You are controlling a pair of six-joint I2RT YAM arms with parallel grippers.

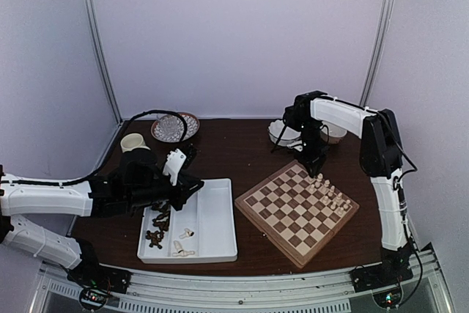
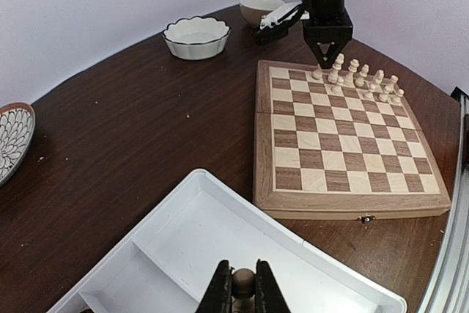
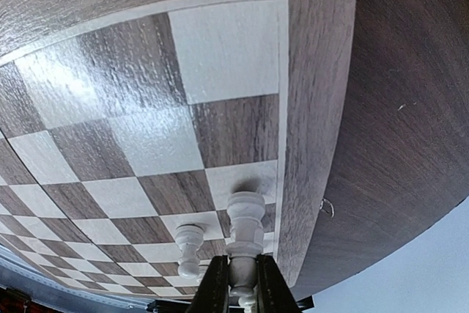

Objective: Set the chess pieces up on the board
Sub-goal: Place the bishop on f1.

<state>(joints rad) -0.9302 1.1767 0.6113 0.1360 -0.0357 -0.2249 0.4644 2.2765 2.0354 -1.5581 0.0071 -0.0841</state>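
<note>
The chessboard [image 1: 293, 210] lies right of centre, with several cream chess pieces [image 1: 331, 194] in rows along its far right edge. My right gripper [image 1: 316, 166] is shut on a cream piece [image 3: 245, 236], holding it on or just above a square at the board's edge [image 3: 234, 181], next to a cream pawn [image 3: 189, 243]. My left gripper [image 2: 242, 295] is shut on a dark brown piece [image 2: 242, 284] above the white tray [image 2: 293, 254]. The board [image 2: 344, 130] and my right gripper [image 2: 327, 53] also show in the left wrist view.
The white three-compartment tray [image 1: 216, 229] holds dark pieces [image 1: 156, 229] and a few cream pieces [image 1: 183, 243]. A patterned plate [image 1: 174, 127], a cream cup [image 1: 134, 142] and white bowls [image 1: 282, 133] stand at the back. A scalloped white bowl [image 2: 196, 37] shows in the left wrist view.
</note>
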